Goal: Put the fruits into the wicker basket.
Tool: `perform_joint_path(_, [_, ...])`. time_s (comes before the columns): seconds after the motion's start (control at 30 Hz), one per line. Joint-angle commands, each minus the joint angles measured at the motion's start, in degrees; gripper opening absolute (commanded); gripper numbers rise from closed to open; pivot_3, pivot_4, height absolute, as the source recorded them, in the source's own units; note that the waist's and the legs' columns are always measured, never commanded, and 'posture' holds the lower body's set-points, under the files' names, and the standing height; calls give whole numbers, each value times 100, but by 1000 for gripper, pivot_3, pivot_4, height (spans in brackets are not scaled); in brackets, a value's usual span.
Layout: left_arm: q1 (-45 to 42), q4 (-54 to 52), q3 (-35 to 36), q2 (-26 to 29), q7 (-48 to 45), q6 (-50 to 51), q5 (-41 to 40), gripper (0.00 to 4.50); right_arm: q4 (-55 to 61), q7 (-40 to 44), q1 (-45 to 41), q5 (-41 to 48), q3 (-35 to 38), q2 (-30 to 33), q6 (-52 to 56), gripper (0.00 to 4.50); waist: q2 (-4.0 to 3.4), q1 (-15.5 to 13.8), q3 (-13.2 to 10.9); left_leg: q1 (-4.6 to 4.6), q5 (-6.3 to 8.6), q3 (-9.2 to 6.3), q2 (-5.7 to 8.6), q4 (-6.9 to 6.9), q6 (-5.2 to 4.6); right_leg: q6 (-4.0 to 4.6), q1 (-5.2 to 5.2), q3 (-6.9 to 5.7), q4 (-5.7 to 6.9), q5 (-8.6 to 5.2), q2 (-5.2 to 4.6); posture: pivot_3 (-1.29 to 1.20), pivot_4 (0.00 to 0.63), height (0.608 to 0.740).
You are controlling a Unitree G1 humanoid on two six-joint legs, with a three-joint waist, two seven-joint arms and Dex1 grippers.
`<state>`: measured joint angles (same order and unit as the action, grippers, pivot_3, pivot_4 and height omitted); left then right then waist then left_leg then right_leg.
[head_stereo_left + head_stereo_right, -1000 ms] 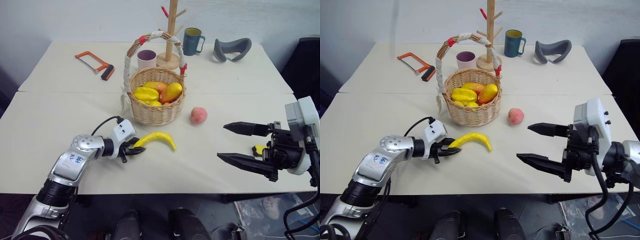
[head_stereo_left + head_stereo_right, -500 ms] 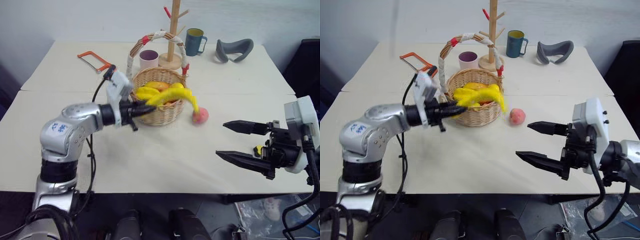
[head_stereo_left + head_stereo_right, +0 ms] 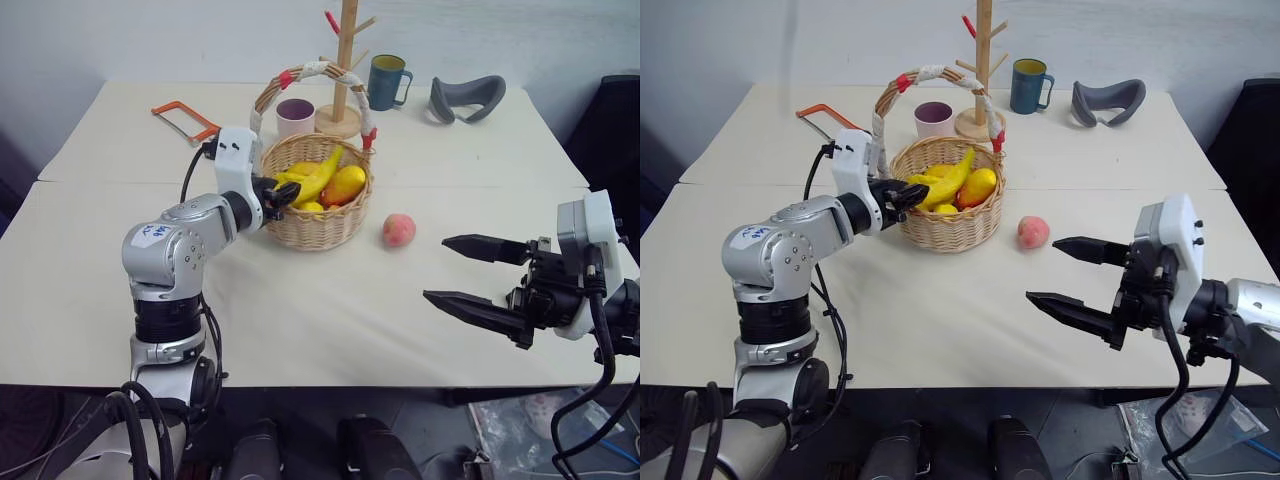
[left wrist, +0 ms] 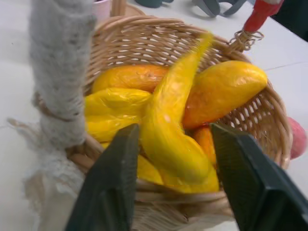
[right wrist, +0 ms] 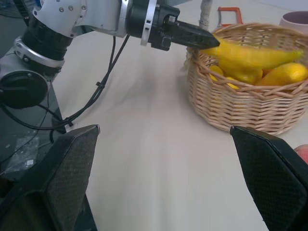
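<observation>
Left pincer (image 3: 283,190) at basket (image 3: 316,228) rim, upper centre, fingers parted around banana (image 3: 318,178), which lies on mangoes (image 3: 343,184) inside. Peach (image 3: 398,230) on bench (image 3: 300,310) right of basket. Right pincer (image 3: 462,271) wide open, empty, lower right.
</observation>
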<state>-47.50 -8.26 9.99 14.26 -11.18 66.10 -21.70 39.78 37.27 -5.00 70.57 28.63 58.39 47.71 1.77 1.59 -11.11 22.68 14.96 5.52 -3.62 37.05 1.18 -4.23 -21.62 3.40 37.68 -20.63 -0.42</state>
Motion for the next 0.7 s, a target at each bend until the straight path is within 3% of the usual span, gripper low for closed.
perform_joint_path(0.03, [-39,-380,-29,139,-675,-661,-351,3515,28,-137,32,-332,-65,-63,-151,4500,0,-1,0,0,0,0,0,-1,1,0,0,0,0,0,0,0,150,740])
perform_joint_path(0.13, [161,-685,109,434,-1653,-967,-950,3515,17,-232,77,-782,-258,-118,-239,4500,-1,15,1,1,1,3,-1,-5,3,0,-1,0,-4,0,0,0,150,740])
perform_joint_path(0.23, [532,-999,268,1268,-3254,-1229,-1714,3515,-287,-457,26,-1554,-671,-205,-388,4500,-1,74,1,-3,0,14,-6,-11,10,3,-6,4,-3,-2,3,0,150,740])
perform_joint_path(0.37, [1151,-1249,7,2542,-5034,-1714,-2000,3515,-852,-538,-265,-1984,-1137,-517,-447,4500,-1,112,1,-19,-3,22,-8,-16,17,18,-5,6,5,-10,2,0,150,740])
perform_joint_path(0.47, [1265,-1139,-225,2923,-5351,-2054,-1818,3515,-1233,-559,-687,-2487,-1666,-810,-595,4500,-1,133,0,-28,-1,22,-5,-18,12,22,4,6,6,-12,-3,0,150,740])
perform_joint_path(0.57, [1230,-1032,-382,3012,-5377,-2328,-1647,3515,-1983,-685,-1393,-3352,-2409,-1275,-967,4500,0,148,0,-28,3,19,-2,-16,-4,25,8,5,5,-8,-7,0,150,740])
perform_joint_path(0.7, [1222,-1019,-506,3016,-5377,-2500,-1615,3515,-3192,-674,-2326,-4006,-2873,-2005,-1392,4500,-1,158,0,-21,11,19,-1,-19,-15,27,-4,5,6,-9,-6,0,150,740])
